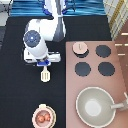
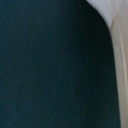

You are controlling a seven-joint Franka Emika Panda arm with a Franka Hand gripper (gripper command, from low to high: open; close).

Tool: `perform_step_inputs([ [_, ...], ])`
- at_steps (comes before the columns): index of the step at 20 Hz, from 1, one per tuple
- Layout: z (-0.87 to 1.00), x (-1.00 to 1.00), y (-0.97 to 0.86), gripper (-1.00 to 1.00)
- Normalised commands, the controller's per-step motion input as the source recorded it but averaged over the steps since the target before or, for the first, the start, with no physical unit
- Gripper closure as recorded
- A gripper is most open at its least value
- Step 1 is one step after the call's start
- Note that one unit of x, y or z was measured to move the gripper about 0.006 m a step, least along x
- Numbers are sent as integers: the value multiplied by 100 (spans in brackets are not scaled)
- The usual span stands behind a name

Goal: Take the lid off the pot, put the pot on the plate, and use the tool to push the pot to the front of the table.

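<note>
Exterior view: the gripper (image 1: 46, 67) hangs over the tool (image 1: 45, 75); whether its jaws grip the handle cannot be told. The pot (image 1: 43, 116) sits on the plate (image 1: 35, 121); if the tool is gripped, a loose grasp could drop it.

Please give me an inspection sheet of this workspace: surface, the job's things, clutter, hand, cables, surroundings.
Surface: black table, with a brownish-pink stove at the exterior view's right.
Job's things: lid off the pot, lying on the stove's top-left burner. Pot sits on the plate near the exterior view's bottom. Tool is just below the hand, head toward the bottom.
Clutter: large grey sink with a tap beside the burners.
Hand: the hand hangs right over the tool's handle end; whether it grips the tool cannot be told.
Cables: dark cables at the exterior view's top left.
Surroundings: blue striped area beyond the table's top edge.
</note>
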Motion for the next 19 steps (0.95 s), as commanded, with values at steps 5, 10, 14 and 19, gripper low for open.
perform_step_inputs([
  [5,72,-18,14,-100],
  [10,100,-9,9,-100],
  [14,70,-1,-1,-100],
  [19,8,12,-7,-100],
])
